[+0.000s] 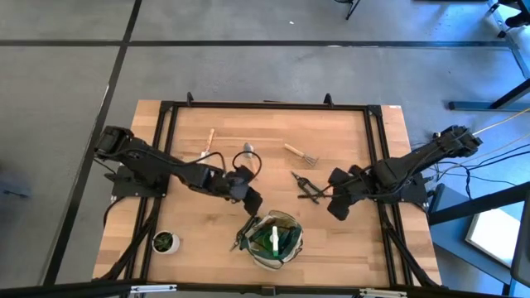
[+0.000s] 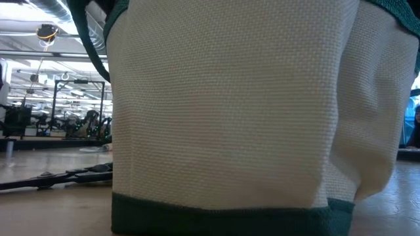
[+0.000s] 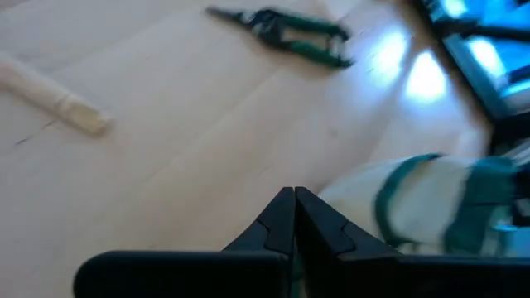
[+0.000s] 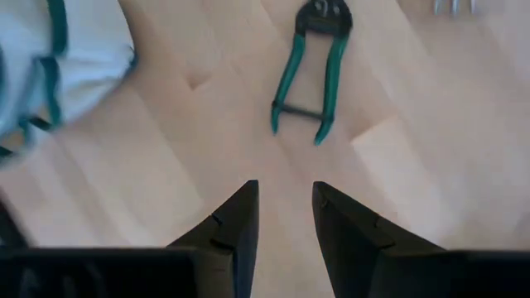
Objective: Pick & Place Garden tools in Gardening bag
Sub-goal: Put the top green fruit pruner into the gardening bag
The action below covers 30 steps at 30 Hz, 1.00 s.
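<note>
Just beside the rim of the gardening bag [image 1: 276, 240], on its far-left side, the left gripper [image 1: 252, 202] is seen with its fingers pressed fully together and nothing between them. Its wrist view shows the closed fingertips [image 3: 293, 217] over bare wood, with the bag's pale fabric and green trim [image 3: 431, 203] close by.

Near the table's right side, the right gripper [image 1: 339, 206] is held with a narrow gap between its fingers and nothing is gripped. The pruning shears [image 4: 310, 73] lie on the wood ahead of it, apart from the fingertips.

Inside the bag, the spray bottle [image 1: 274, 237] can be made out, and something dark juts over the bag's left edge, though what it is cannot be told. The low view is filled almost wholly by the bag's side [image 2: 230, 105].

On the table, three wooden-handled tools are left: one trowel [image 1: 206, 144] at the far left, another [image 1: 247, 151] near the middle, and the fork [image 1: 300, 154] further right. With the shears, four tools are judged to be outstanding, so the task is taken as begun but mostly undone. A potted plant [image 1: 165, 242] stands at the near-left corner.
</note>
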### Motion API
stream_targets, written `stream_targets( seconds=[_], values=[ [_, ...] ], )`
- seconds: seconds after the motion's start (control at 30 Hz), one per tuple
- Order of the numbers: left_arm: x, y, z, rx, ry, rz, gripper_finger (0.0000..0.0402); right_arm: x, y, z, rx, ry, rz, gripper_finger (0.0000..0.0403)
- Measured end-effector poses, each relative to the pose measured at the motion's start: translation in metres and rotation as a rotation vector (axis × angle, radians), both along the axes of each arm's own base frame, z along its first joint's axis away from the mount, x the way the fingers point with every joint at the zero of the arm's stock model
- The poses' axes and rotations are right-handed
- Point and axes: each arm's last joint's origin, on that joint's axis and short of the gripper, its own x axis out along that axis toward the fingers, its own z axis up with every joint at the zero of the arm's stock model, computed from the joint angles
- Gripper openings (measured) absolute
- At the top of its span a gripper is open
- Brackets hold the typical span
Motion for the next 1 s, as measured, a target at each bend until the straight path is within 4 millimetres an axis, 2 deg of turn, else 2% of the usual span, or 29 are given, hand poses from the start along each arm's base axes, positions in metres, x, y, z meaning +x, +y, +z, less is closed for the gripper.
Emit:
stream_targets(
  seconds=[0.1,0.2,0.37,0.47,0.53,0.63,0.77,1.0],
  values=[
    [-0.002,-0.004,-0.002,-0.006,-0.064,0.021,0.0005,0.008,0.002,-0.008,-0.089,0.028,0.151,0.0116],
    [-0.004,-0.008,-0.003,0.0,-0.073,0.02,0.0003,0.018,0.006,-0.019,-0.162,0.048,0.208,0.0119],
    [-0.004,-0.009,-0.003,-0.001,-0.072,0.017,0.0002,0.033,0.007,-0.039,-0.316,0.064,0.104,0.0138],
    [-0.004,-0.009,-0.003,-0.002,-0.071,0.017,0.0004,0.043,0.004,-0.052,-0.338,0.106,0.07,0.0155],
    [-0.005,-0.009,-0.003,-0.004,-0.067,0.02,0.0003,0.049,0.001,-0.061,-0.306,0.125,0.022,0.017],
    [-0.005,-0.009,-0.003,-0.005,-0.067,0.02,0.0001,0.056,-0.008,-0.07,-0.17,0.176,-0.163,0.0194],
    [-0.005,-0.01,-0.003,-0.011,-0.067,0.021,0.0004,0.061,-0.02,-0.072,-0.072,0.201,-0.317,0.0221],
    [-0.005,-0.012,-0.003,-0.015,-0.067,0.016,0.0002,0.066,-0.046,-0.07,0.051,0.24,-0.397,0.0258]
  ],
)
